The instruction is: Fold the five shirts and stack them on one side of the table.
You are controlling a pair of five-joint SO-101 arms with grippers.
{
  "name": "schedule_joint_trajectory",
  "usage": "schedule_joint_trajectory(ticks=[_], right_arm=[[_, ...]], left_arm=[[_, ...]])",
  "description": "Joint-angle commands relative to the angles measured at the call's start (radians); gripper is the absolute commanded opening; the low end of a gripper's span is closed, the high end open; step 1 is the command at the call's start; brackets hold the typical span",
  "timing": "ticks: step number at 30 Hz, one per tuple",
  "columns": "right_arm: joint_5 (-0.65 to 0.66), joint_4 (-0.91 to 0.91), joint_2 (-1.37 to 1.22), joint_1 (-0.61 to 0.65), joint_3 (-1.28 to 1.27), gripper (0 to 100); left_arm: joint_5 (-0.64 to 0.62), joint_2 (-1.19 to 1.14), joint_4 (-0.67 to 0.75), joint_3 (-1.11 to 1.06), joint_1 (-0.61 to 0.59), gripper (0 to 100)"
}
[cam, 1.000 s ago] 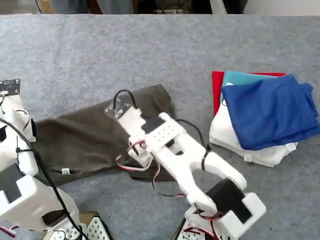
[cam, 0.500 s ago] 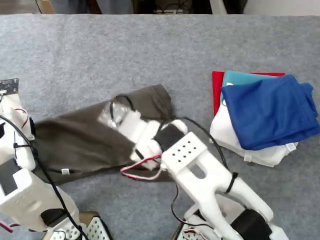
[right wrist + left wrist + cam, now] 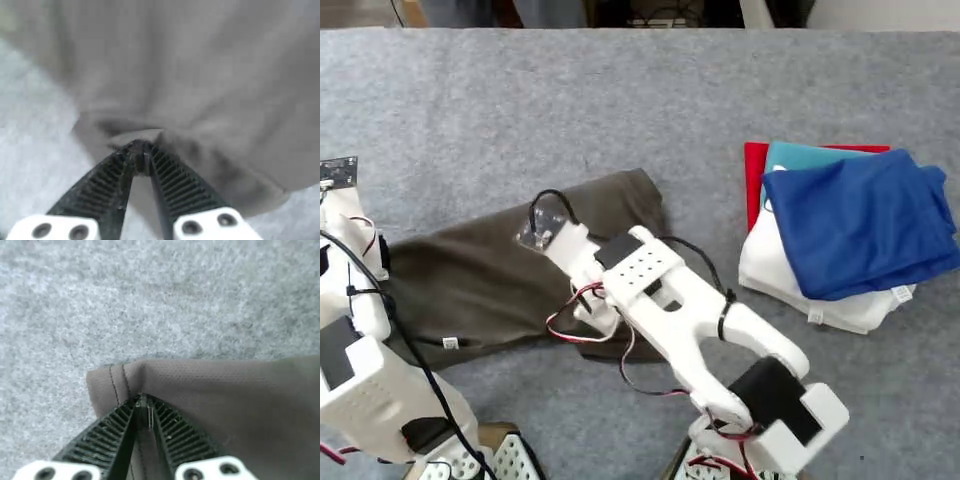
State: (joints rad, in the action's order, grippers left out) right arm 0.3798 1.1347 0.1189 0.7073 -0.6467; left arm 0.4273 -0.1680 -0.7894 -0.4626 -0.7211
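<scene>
Brown shirt (image 3: 470,280) flat on grey desk (image 3: 620,100). Left fingers (image 3: 114,429) pinch hemmed corner; right fingers (image 3: 102,182) pinch another edge. 4 folded shirts (image 3: 850,235) stacked well apart from both.

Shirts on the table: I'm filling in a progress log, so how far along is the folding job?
Done: four shirts look folded and stacked, blue shirt over white shirt, teal shirt and red shirt. In hand: the brown shirt, with left tool and right tool shut on it. Left: finish its fold, add it to the stack.
</scene>
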Motion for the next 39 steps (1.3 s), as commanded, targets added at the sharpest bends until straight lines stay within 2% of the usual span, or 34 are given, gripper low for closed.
schedule_joint_trajectory(ticks=[1, 4, 7, 10, 14, 18, 21, 24, 27, 30, 33, 36, 39], right_arm=[[0.035, 0.098, 0.128, 0.068, -0.058, 1.3], [0.092, 0.091, 0.200, 0.114, -0.177, 1.3], [0.124, 0.037, 0.232, 0.098, -0.232, 1.4], [0.143, 0.052, 0.255, 0.015, -0.150, 1.4], [0.138, 0.091, 0.266, -0.106, 0.081, 1.4], [0.127, -0.077, 0.157, -0.123, 0.056, 1.4], [0.048, -0.195, 0.042, -0.104, 0.027, 1.4], [0.006, -0.253, -0.048, -0.103, 0.028, 1.4], [0.006, -0.215, -0.087, -0.101, 0.027, 1.4], [0.005, -0.084, -0.073, -0.049, 0.021, 1.3], [0.003, 0.074, -0.038, 0.072, -0.004, 1.3], [0.005, 0.114, 0.025, 0.181, -0.085, 1.3], [0.006, 0.115, 0.079, 0.213, -0.148, 1.4]], left_arm=[[0.008, -0.006, 0.012, 0.038, -0.012, 3], [0.005, -0.006, 0.012, 0.038, -0.012, 3], [0.005, -0.006, 0.012, 0.038, -0.013, 3], [0.008, -0.006, 0.012, 0.038, -0.013, 3], [0.008, -0.006, 0.012, 0.038, -0.013, 3], [0.006, -0.006, 0.012, 0.038, -0.013, 3], [0.006, -0.006, 0.012, 0.038, -0.013, 3], [0.006, -0.006, 0.012, 0.038, -0.013, 3], [0.008, -0.008, 0.012, 0.036, -0.013, 3], [0.008, -0.008, 0.012, 0.036, -0.013, 3], [0.009, -0.008, 0.012, 0.036, -0.013, 3], [0.009, -0.008, 0.012, 0.036, -0.013, 3], [0.009, -0.008, 0.012, 0.036, -0.013, 3]])
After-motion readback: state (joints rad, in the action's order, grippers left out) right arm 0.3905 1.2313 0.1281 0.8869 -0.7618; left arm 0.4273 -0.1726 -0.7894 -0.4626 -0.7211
